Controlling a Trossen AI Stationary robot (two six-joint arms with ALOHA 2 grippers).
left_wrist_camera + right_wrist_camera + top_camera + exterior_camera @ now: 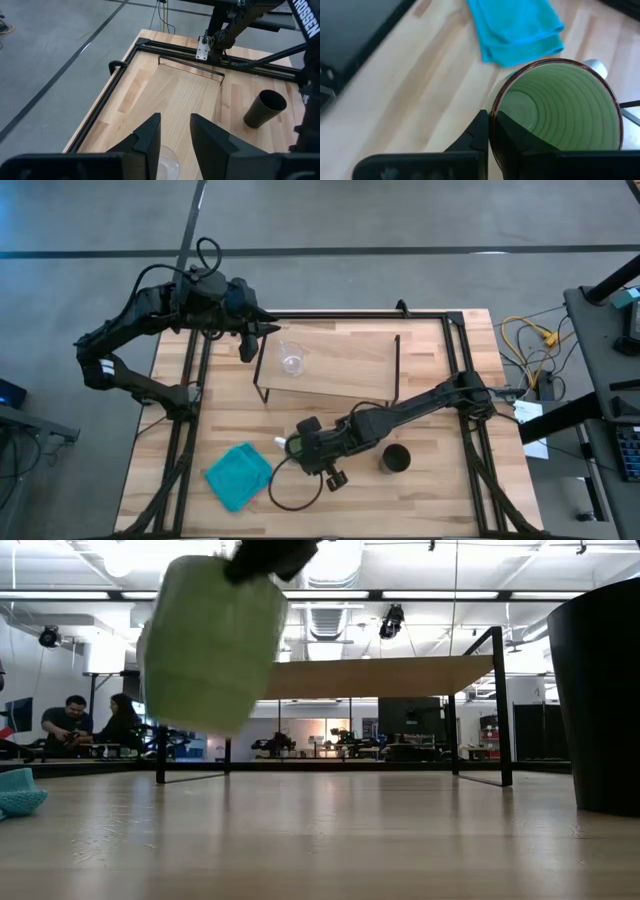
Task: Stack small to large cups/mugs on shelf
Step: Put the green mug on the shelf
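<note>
The light green mug [210, 640] hangs in the air over the table's near middle, in my shut right gripper [300, 445]. The small clear glass cup [291, 362] stands upright on the left end of the shelf board [340, 360]. My left gripper [262, 330] is open and hovers just past the shelf's far left corner. In the left wrist view its fingers [150, 137] stand above the glass cup's rim [167, 162] without touching it. The black cup [396, 458] stands on the tabletop near the right arm. My right gripper [490, 137] pinches the green mug's rim [496, 112], one finger inside the mouth [512, 137] and one outside the wall [477, 135]. It comes from above. The mug [210, 640] hangs below the fingers, slightly tilted and lifted clear of the table.
A teal cloth [238, 475] lies near the table's near left corner, close to the mug. A black cable loops in the air from the right arm's wrist. Black frame rails [470, 410] run along the table's sides. People sit in the room beyond [90, 725].
</note>
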